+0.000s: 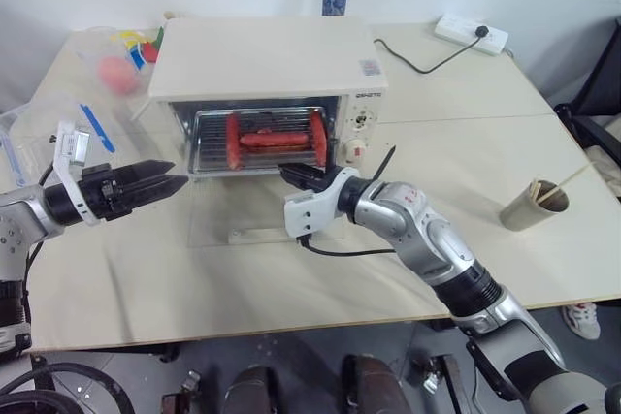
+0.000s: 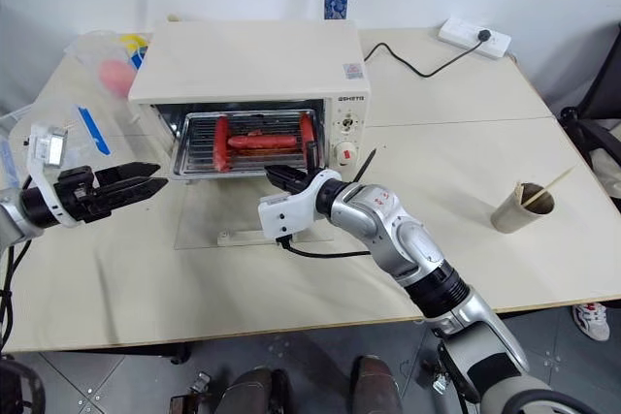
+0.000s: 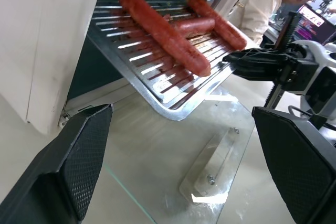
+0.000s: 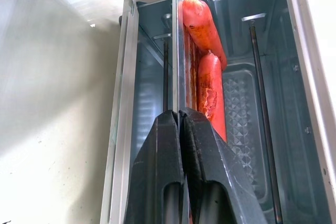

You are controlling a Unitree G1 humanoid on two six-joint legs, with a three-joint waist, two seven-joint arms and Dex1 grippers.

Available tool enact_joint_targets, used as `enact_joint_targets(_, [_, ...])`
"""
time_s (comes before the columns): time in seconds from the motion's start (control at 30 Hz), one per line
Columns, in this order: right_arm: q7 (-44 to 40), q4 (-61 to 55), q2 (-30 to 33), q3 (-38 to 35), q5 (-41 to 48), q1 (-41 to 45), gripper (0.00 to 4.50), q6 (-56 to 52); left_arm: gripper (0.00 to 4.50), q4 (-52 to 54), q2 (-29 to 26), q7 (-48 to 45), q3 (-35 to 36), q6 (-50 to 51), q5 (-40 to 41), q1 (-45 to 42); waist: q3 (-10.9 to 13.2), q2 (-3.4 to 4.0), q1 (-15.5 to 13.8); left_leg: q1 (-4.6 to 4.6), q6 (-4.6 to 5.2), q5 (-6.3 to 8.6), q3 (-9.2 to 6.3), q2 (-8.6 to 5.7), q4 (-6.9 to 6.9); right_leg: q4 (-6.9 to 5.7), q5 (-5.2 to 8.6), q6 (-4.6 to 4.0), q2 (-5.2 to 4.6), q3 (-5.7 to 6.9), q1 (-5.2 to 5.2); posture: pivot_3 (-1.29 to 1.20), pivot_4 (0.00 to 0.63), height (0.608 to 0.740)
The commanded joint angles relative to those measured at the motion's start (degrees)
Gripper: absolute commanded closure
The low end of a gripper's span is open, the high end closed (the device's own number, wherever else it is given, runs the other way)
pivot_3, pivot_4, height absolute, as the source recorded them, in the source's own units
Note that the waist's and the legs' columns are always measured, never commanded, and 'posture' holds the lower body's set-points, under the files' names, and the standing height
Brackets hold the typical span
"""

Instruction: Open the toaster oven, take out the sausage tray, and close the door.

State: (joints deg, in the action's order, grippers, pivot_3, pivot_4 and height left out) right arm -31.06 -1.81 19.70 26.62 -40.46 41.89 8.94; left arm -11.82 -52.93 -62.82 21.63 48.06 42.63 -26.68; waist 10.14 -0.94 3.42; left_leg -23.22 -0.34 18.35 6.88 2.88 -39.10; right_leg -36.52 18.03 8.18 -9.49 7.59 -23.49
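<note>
From the head, one toaster oven (image 1: 267, 75) stands at the table's (image 1: 485, 239) far edge, its door (image 1: 252, 215) lying flat and open. Three sausages (image 1: 275, 140) sit on the sausage tray (image 1: 257, 143), half drawn out. The left wrist shows the left gripper (image 1: 167, 181) spread wide, empty. The right wrist shows the right gripper (image 4: 180, 116) clenched on the tray's rim. The oven's label is unreadable.

The boxy countertop toaster oven (image 1: 267, 60) is cream-white. The shallow silver metal sausage tray (image 3: 173, 72) carries red sausages (image 3: 163, 30). At the oven's two o'clock sits a white power strip (image 1: 471, 34).
</note>
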Motion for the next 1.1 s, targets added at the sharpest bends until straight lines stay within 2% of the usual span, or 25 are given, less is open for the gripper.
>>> enact_joint_targets(0.03, [2.39,-2.25,-0.47,-1.61,0.35,2.43,4.49,1.56,0.0,2.48,-0.57,-0.66,2.86,1.28,3.28,-1.51,0.0,0.0,0.0,0.0,0.0,0.0,-0.01,0.0,0.0,0.0,0.0,0.0,0.0,0.0,0.0,0.0,0.15,0.74])
enact_joint_targets(0.2, [2.37,-2.23,-0.38,-1.68,0.32,2.42,4.49,1.57,0.0,4.75,-0.87,0.21,3.68,4.88,6.35,-1.98,0.0,0.0,0.01,0.0,0.0,0.0,-0.02,0.0,0.01,-0.01,0.0,0.0,0.0,0.0,0.0,0.0,0.15,0.74])
enact_joint_targets(0.37, [2.51,-2.0,-0.19,-1.77,0.25,2.38,4.49,1.6,0.0,3.81,0.89,1.31,4.39,0.93,5.77,-4.66,0.0,0.0,0.01,0.0,0.0,0.0,-0.02,0.0,0.01,-0.02,0.0,0.0,0.0,0.0,0.0,0.0,0.15,0.74])
enact_joint_targets(0.67, [2.56,-2.17,-0.44,-1.51,0.08,2.06,4.49,1.8,0.0,-3.12,4.05,0.56,0.64,-4.35,2.78,-10.88,0.0,0.0,0.02,0.01,0.0,0.0,-0.01,0.0,0.0,-0.05,0.0,0.0,0.0,0.01,0.0,0.0,0.15,0.74])
enact_joint_targets(0.87, [2.1,-3.84,0.13,-1.71,-0.09,0.53,4.49,1.65,0.0,-6.45,4.23,-0.46,-2.41,-5.71,-0.29,-12.61,0.0,0.0,0.12,0.02,0.0,0.0,-0.03,0.0,0.02,-0.08,0.0,0.0,0.0,0.03,0.0,0.0,0.15,0.74])
enact_joint_targets(1.1, [1.3,-6.66,1.84,-2.23,0.2,-1.61,4.49,1.85,0.0,-12.8,5.94,-0.83,-3.45,-9.48,-3.06,-16.52,-0.01,-0.01,-0.46,0.02,0.0,0.0,-0.04,-0.01,-0.07,-0.12,0.0,0.0,0.0,0.01,0.03,0.0,0.15,0.74])
